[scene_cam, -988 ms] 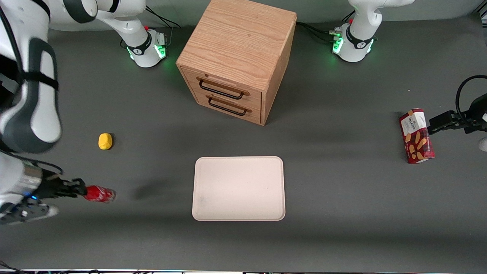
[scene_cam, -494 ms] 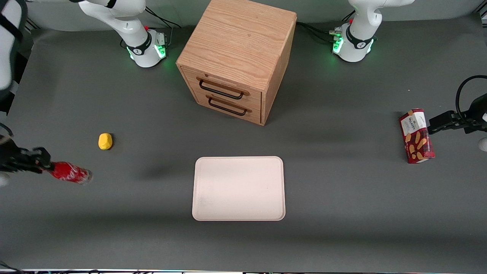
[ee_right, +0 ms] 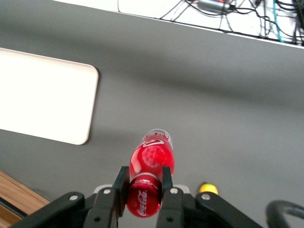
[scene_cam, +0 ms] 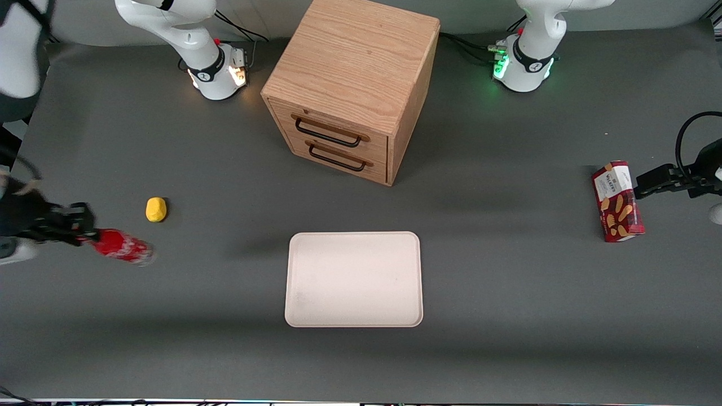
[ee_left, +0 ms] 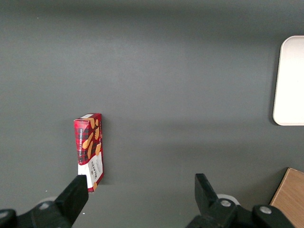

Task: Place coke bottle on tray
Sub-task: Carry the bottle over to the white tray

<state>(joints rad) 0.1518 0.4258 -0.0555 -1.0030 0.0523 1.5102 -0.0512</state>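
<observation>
The coke bottle is a small red bottle with white script and a clear base. It hangs tilted above the dark table at the working arm's end, held by its capped end. My gripper is shut on it, and the wrist view shows the black fingers clamped on the bottle's red cap with the bottle pointing away from the camera. The pale cream-pink tray lies flat near the table's middle, well apart from the bottle; the wrist view also shows the tray.
A yellow lemon-like object sits on the table just farther from the front camera than the bottle. A wooden two-drawer cabinet stands farther back than the tray. A red biscuit box lies toward the parked arm's end.
The gripper has lifted the bottle off the table, swung it toward the table's edge and farther from the front camera; in the last half second it shifted back slightly toward the tray.
</observation>
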